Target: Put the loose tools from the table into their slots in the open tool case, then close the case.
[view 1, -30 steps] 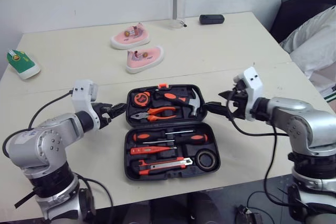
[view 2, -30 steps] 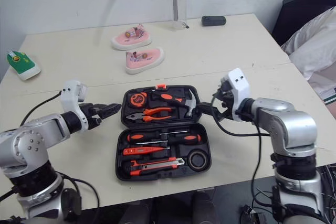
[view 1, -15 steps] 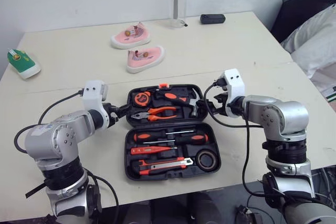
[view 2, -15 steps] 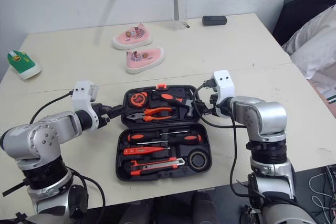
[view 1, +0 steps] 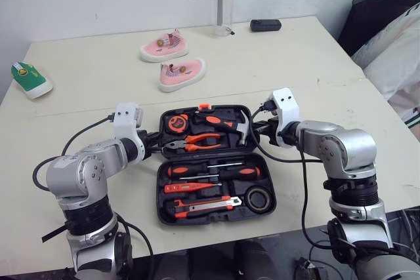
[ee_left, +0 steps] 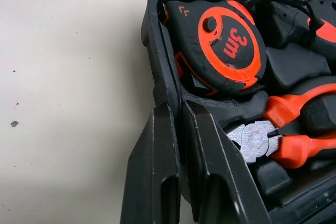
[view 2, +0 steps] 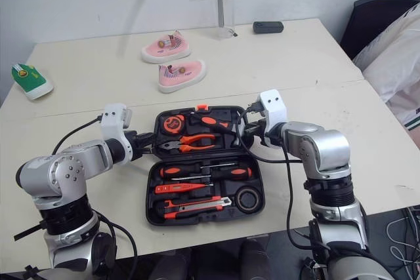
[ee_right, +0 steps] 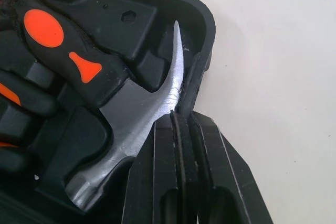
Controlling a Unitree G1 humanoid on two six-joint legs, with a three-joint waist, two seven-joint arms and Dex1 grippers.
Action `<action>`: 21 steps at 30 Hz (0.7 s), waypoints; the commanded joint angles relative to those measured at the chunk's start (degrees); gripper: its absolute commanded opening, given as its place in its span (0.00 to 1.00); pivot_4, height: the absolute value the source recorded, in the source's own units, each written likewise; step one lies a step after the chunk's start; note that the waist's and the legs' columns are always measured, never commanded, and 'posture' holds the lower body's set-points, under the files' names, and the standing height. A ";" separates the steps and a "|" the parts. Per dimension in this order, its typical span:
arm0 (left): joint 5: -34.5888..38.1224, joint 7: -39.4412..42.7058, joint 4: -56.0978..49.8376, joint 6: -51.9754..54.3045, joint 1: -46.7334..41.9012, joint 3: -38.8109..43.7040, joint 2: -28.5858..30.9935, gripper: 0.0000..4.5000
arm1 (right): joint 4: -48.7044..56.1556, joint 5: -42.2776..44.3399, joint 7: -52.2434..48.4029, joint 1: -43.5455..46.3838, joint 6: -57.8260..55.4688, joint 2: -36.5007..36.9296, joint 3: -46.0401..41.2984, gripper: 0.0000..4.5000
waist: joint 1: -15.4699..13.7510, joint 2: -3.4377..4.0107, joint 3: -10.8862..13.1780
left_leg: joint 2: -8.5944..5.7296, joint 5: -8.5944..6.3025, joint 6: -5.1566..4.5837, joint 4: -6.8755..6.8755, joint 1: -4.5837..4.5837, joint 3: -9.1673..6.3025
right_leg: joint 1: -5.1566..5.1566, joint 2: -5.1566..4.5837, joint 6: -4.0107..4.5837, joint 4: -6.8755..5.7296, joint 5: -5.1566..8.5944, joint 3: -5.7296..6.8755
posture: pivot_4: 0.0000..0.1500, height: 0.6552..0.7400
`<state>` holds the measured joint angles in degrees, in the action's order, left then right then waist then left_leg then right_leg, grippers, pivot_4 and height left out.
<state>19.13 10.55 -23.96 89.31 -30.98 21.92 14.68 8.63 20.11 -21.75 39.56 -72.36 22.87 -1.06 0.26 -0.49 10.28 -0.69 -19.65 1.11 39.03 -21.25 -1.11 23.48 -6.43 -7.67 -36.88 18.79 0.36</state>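
Observation:
The black tool case [view 1: 159, 181] lies open on the table, lid half on the far side. In the lid sit a tape measure [view 1: 175, 123], orange pliers [view 1: 197, 141] and a hammer [view 1: 226, 124]. The near half holds screwdrivers [view 1: 210, 170], a utility knife [view 1: 203, 206] and a tape roll [view 1: 258, 197]. My left gripper [view 1: 156, 139] is shut on the lid's left rim, beside the tape measure [ee_left: 226, 51]. My right gripper [view 1: 256, 130] is shut on the lid's right rim, by the hammer head [ee_right: 136, 114].
Two pink shoes [view 1: 164, 45] [view 1: 180, 72] lie behind the case. A green shoe [view 1: 27, 78] sits at the far left, a clear bottle [view 1: 223, 1] and a small black box [view 1: 264, 24] at the back edge. A chair with pale cloth [view 1: 394, 31] stands to the right.
Both arms moved inward from either side of the case. Their open fingers reached the lid's left and right rims and closed on them.

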 commanded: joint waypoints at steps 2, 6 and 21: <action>-0.01 0.99 -2.85 -5.76 1.01 -1.91 2.46 0.00 | 1.60 -0.87 0.48 -1.17 2.09 1.32 0.23 0.00 | 0.00 0.00 0.00 | 0.00 0.00 0.00 0.00 0.00 0.00 | 0.00 0.00 0.00 0.01 0.00 0.00 | 1.00 0.85; -1.13 3.03 -4.10 -17.38 1.98 -4.99 5.22 0.00 | 3.36 -2.11 1.08 -1.68 9.38 1.31 -0.70 0.00 | -0.01 0.00 0.00 | 0.00 0.00 0.01 0.01 -0.02 0.00 | 0.01 -0.01 0.00 0.03 0.00 0.00 | 1.00 0.85; -20.91 5.05 10.01 -82.82 12.75 -18.25 14.83 0.00 | -2.37 -22.14 6.08 -14.05 62.02 5.80 5.37 0.00 | 0.03 -0.02 0.02 | -0.01 0.01 0.01 -0.29 -0.30 0.13 | 0.25 0.00 -0.01 0.40 0.00 0.08 | 1.00 0.85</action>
<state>2.13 17.97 -12.13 15.36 -19.01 1.92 28.06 6.61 2.85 -18.13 27.28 -18.12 26.47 5.23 0.30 -0.51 10.31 -0.69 -19.64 1.12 38.66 -21.55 -0.99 23.72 -6.43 -7.68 -36.50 18.78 0.45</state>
